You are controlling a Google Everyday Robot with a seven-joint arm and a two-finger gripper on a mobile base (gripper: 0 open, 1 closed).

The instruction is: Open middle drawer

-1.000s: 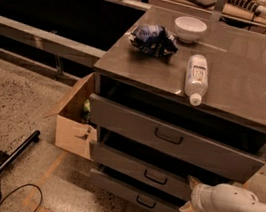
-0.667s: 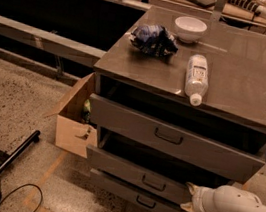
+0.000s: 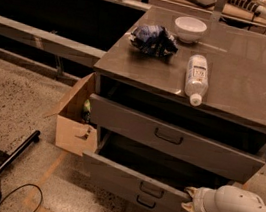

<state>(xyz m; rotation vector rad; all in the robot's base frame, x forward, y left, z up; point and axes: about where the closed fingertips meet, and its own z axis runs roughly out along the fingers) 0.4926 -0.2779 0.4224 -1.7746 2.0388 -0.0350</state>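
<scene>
The middle drawer [image 3: 126, 175] is the second of three in a grey metal cabinet. It stands pulled out, showing a dark grey inside, with a small dark loop handle [image 3: 152, 190] at the centre of its front. My gripper [image 3: 188, 199] comes in from the right on a white arm. It sits at the right part of the drawer's front panel, well right of the handle. One fingertip [image 3: 190, 190] is at the panel's top rim and the other is on its face, starting to open.
The top drawer [image 3: 173, 140] is slightly out; the bottom drawer front [image 3: 144, 202] shows just below. On the cabinet top [image 3: 238, 80] lie a white bowl [image 3: 189, 28], a blue chip bag [image 3: 153, 39] and a plastic bottle [image 3: 196, 78]. An open cardboard box [image 3: 74, 118] stands left of the cabinet; a dark stand leg [image 3: 4, 165] lies on the floor.
The middle drawer has slid further out toward the camera, and my gripper has moved with its front panel.
</scene>
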